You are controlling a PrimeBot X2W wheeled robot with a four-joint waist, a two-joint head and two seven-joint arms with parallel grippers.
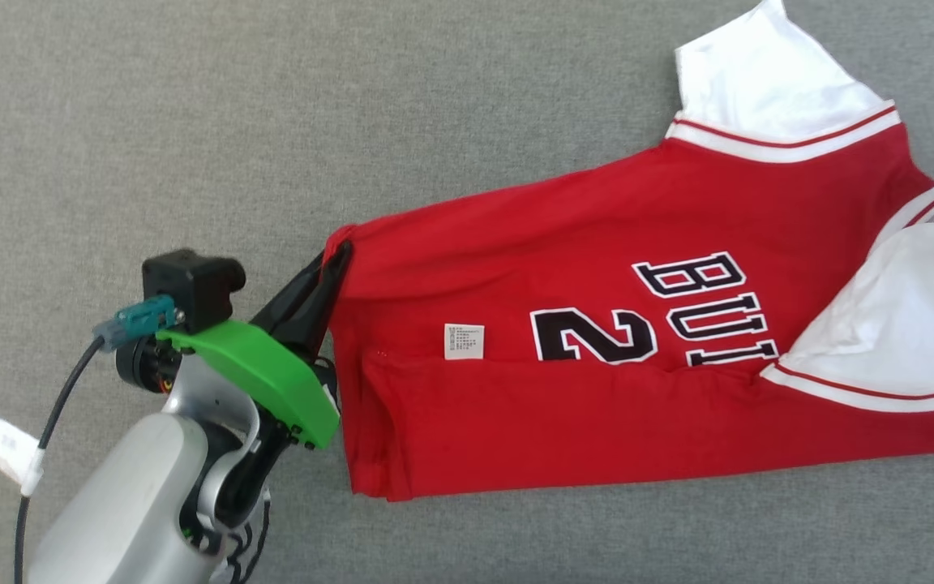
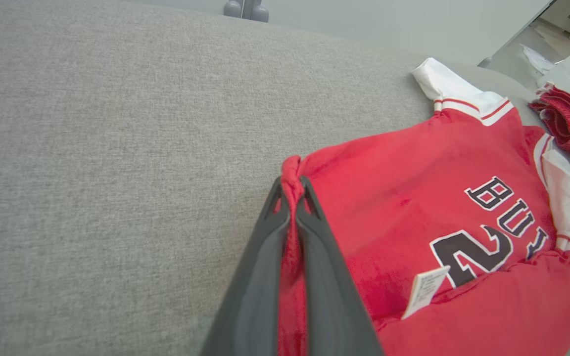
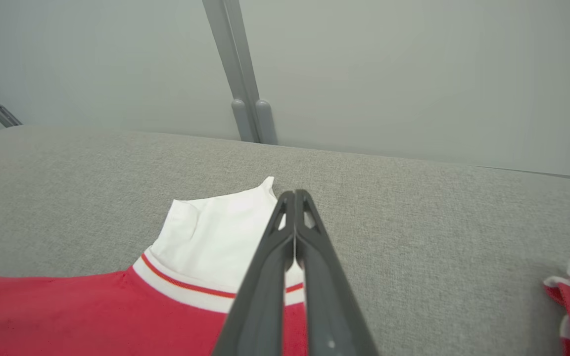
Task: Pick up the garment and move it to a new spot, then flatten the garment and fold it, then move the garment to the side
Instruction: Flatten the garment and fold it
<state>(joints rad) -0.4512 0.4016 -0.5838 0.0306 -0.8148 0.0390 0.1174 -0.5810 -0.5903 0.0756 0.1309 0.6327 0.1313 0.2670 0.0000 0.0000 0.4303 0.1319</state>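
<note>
A: Where does it stand?
B: The jersey (image 1: 564, 243) lies across the table (image 1: 191, 122), one long side doubled over; the left end effector (image 2: 292, 187) is clamped on its hem corner, red cloth bunched between the fingers.
A: And the right end effector (image 3: 295, 195)?
B: Closed, tips in the air, clear of the jersey's white sleeve (image 3: 215, 232); no cloth is caught — that is my worry; as it holds nothing, a lift would raise the hem end alone and the jersey would swing and crumple.
A: Anything else?
B: The left grip is a small bunch at the very corner; a hard pull could slip it out or drag the fold open; a second garment (image 2: 567, 118) lies just past the jersey's collar end — a wide sweep could snag it.
A: The surface?
B: Grey woven cloth, likely grippy, so dragging may wrinkle; beyond the jersey, a plain pale wall with a grey post (image 3: 245, 99).
</note>
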